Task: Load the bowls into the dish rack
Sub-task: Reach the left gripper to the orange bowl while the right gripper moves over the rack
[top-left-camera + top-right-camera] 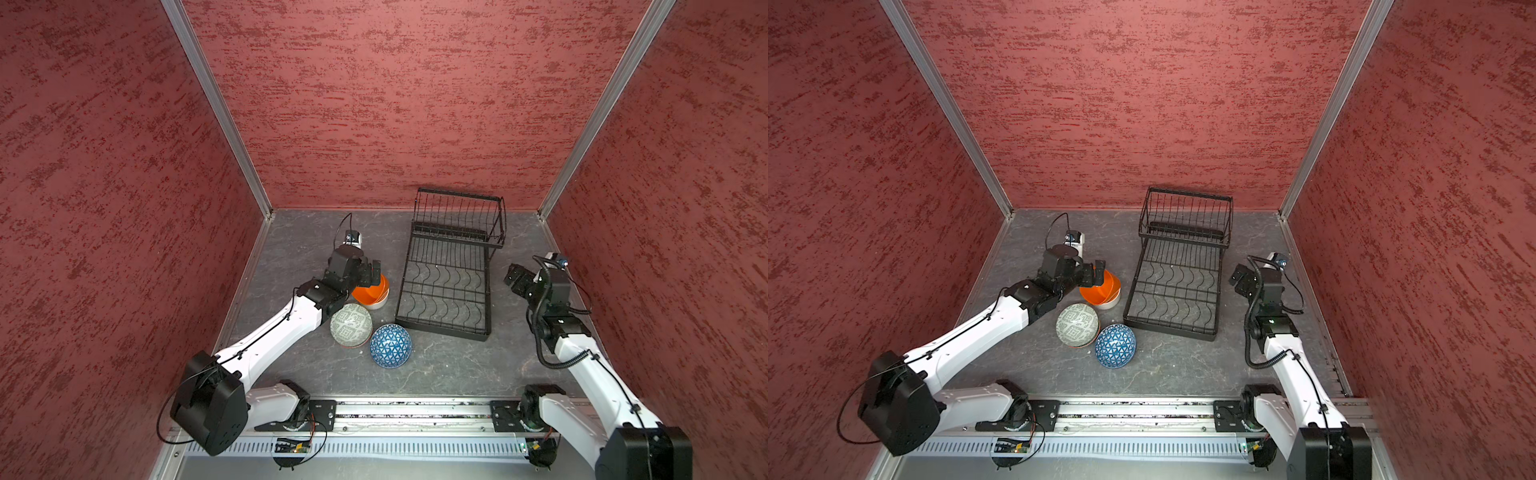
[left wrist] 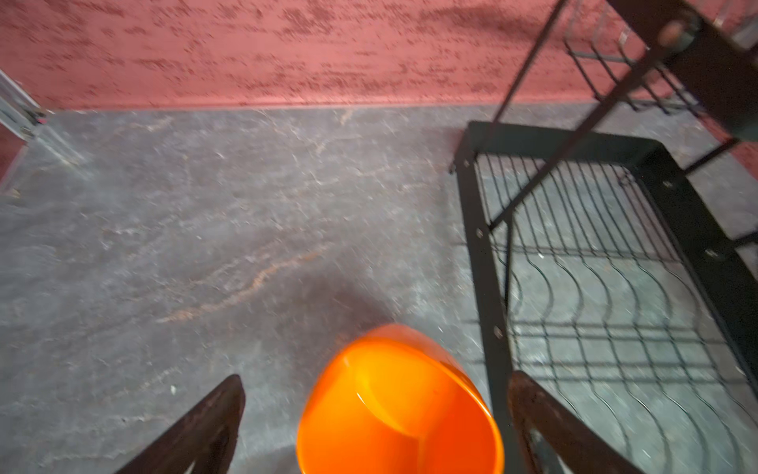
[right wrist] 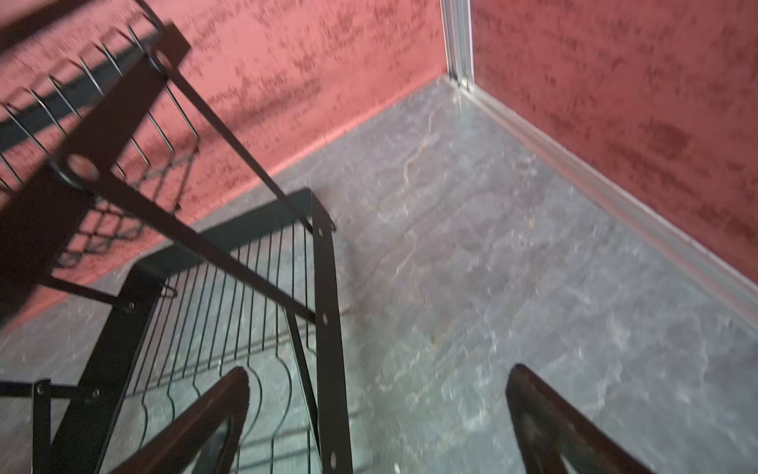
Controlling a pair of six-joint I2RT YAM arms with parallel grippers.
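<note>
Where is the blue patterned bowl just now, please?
In both top views the blue patterned bowl stands upright right of the grey-green bowl, just before the dish rack's near-left corner.

Grey tabletop — red walls around.

L gripper over orange bowl, nr rack.
</note>
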